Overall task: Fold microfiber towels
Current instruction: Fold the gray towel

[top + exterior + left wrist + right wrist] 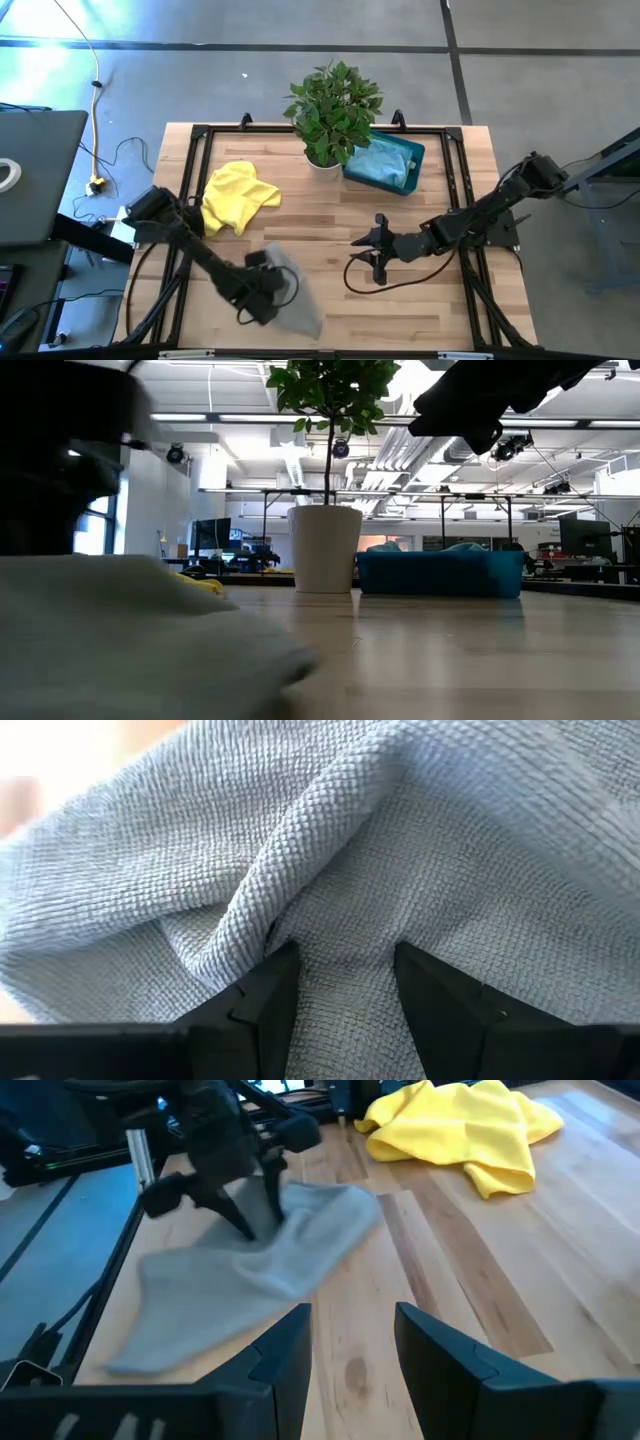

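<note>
Grey towel (293,290), rumpled, at the desk's near-left edge. The left hand (340,982) is at it, fingers (268,995) parted around a raised ridge of cloth; whether it grips cannot be told. The right hand (350,1342), released and empty, waits over bare desk (440,300) at centre, facing the towel. A yellow towel (238,196) lies crumpled behind. Further back stand a potted plant (333,110) and a teal bin (412,153) holding light blue cloth (378,165), well clear of the work.
</note>
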Robot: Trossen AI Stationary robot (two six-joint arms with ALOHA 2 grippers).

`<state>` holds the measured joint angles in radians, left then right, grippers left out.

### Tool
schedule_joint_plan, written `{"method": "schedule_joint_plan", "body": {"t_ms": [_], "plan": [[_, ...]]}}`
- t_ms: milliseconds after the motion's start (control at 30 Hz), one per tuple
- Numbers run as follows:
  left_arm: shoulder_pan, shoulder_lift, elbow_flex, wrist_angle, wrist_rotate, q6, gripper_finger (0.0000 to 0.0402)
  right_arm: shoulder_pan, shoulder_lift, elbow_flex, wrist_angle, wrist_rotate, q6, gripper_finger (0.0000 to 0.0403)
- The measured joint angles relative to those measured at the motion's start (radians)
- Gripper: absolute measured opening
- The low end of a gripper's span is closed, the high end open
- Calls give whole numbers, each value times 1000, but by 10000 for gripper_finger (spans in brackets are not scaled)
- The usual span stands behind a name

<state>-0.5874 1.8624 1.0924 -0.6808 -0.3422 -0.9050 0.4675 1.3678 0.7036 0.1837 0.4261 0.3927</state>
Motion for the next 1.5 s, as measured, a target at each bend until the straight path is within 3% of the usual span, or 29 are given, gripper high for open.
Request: {"method": "schedule_joint_plan", "body": {"t_ms": [267, 500, 633, 800, 1000, 1233, 1367, 1500], "plan": [[226, 1, 0, 105, -93, 215, 158, 0, 10, 0, 2, 0, 0, 137], [396, 0, 1, 339, -55, 359, 158, 0, 101, 1, 31, 0, 43, 137], [440, 0, 23, 337, -6, 323, 158, 6, 163, 1, 82, 0, 37, 137], [427, 0, 53, 324, 85, 315, 158, 28, 272, 2, 314, -7, -35, 137], [373, 0, 105, 298, 76, 382, 158, 31, 451, 18, 540, -7, -58, 137], [312, -1, 108, 292, -10, 494, 158, 31, 637, 166, 524, -38, -112, 137], [276, -1, 108, 280, -19, 621, 158, 26, 701, 257, 419, -41, -132, 137], [235, -1, 108, 280, -104, 699, 158, 9, 724, 321, 292, -60, -82, 137]]}}
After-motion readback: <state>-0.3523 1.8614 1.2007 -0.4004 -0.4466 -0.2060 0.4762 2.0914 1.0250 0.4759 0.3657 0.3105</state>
